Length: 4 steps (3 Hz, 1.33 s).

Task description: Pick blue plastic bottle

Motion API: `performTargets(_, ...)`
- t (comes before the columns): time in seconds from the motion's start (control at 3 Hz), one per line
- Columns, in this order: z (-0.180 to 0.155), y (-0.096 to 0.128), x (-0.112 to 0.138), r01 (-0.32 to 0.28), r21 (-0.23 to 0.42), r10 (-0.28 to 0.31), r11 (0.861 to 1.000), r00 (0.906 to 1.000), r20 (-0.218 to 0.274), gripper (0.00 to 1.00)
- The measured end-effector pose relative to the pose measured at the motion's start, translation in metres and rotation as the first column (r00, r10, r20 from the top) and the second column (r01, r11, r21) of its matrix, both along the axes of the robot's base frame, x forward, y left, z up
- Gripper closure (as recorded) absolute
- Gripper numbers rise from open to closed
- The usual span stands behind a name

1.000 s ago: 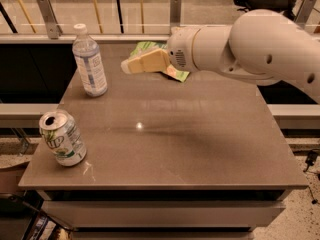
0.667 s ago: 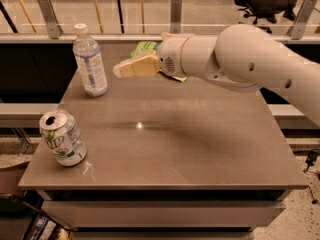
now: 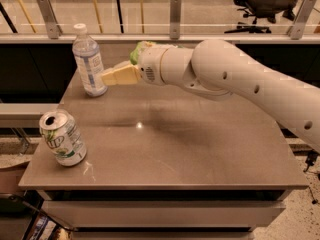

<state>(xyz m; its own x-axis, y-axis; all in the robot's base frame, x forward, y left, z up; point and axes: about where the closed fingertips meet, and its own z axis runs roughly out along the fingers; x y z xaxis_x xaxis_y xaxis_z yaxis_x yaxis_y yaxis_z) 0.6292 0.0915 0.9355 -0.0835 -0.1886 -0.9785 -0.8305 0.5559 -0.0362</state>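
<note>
The blue plastic bottle [image 3: 88,60] stands upright at the table's far left corner. It is clear, with a white cap and a pale blue-white label. My gripper [image 3: 106,77] reaches in from the right at the height of the bottle's lower half. Its cream tip is in front of the bottle's right edge, with a gap between them. The white arm [image 3: 235,79] stretches across the back of the table from the right.
A short green-and-white soda can [image 3: 62,138] stands near the table's front left edge. A green packet [image 3: 136,49] shows partly behind my wrist at the back. The grey table [image 3: 200,149] ends at a glass railing [image 3: 175,14] behind.
My gripper has moved left across the back of the table and is now in the air nearer the camera than the bottle. The bottle and the can have not moved.
</note>
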Motion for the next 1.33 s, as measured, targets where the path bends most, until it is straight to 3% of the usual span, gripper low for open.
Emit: performTargets(1.33, -0.006, 0.095, 0.037, -0.117, 0.103, 0.117, 0.988, 0.9931, 0.009, 0.00)
